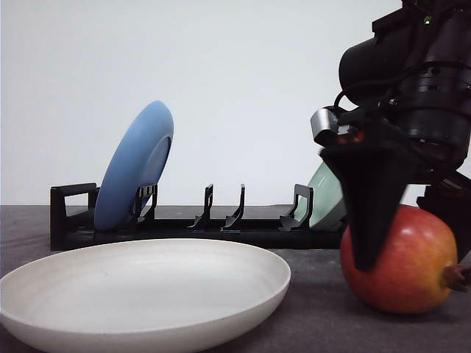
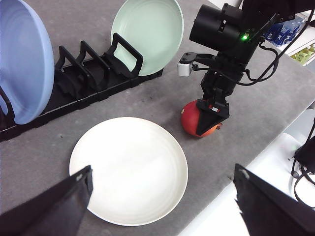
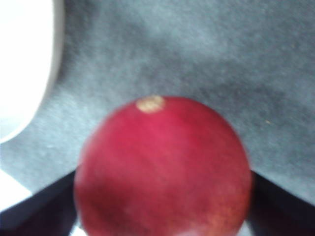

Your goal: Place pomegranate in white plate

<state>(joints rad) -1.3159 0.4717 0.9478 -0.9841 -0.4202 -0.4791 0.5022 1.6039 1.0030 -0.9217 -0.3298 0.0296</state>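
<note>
- I see the pomegranate (image 1: 408, 261) resting on the grey worktop (image 2: 256, 108), just beside the white plate (image 2: 129, 169) but clear of its rim, toward the worktop's right edge.
- My right gripper (image 2: 209, 120) straddles the fruit, one black finger (image 1: 370, 198) down each side; the wrist picture is blurred, so contact looks likely but I can't swear to it.
- The white plate holds nothing.
- The black rack (image 2: 81, 81) along the far edge carries a blue plate (image 1: 134, 165) upright at its left end and a green plate (image 2: 147, 34) leaning at its right end; the middle slots are bare.
- My left gripper (image 2: 162, 196) hangs spread wide above the plate's near rim, holding nothing.
</note>
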